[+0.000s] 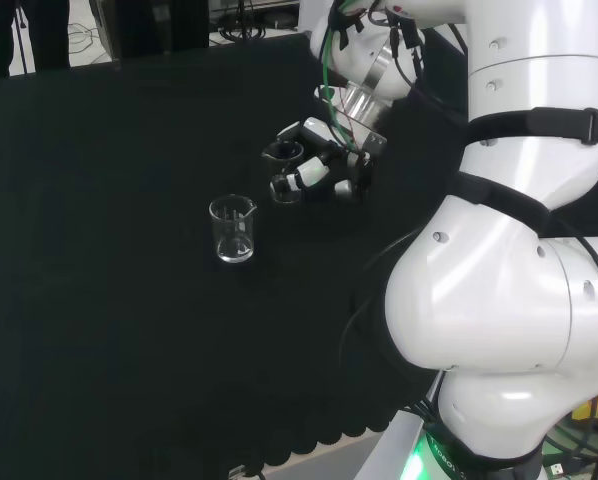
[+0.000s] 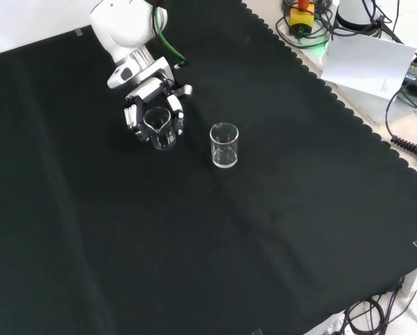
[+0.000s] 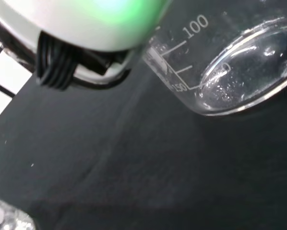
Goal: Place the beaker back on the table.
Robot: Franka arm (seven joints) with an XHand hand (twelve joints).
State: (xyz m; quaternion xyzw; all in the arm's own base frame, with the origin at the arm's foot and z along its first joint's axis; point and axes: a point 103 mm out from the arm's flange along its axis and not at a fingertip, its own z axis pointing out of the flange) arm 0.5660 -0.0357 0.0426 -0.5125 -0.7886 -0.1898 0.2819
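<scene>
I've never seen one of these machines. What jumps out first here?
The white arm at the head view's right looms largest. Its black and white hand has fingers curled round a clear beaker. A second glass beaker stands alone on the black cloth, to the right of the hand in the front view.

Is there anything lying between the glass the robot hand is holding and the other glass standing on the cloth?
No. In the front view, only bare black cloth separates the held glass in the robot hand from the standing glass.
</scene>
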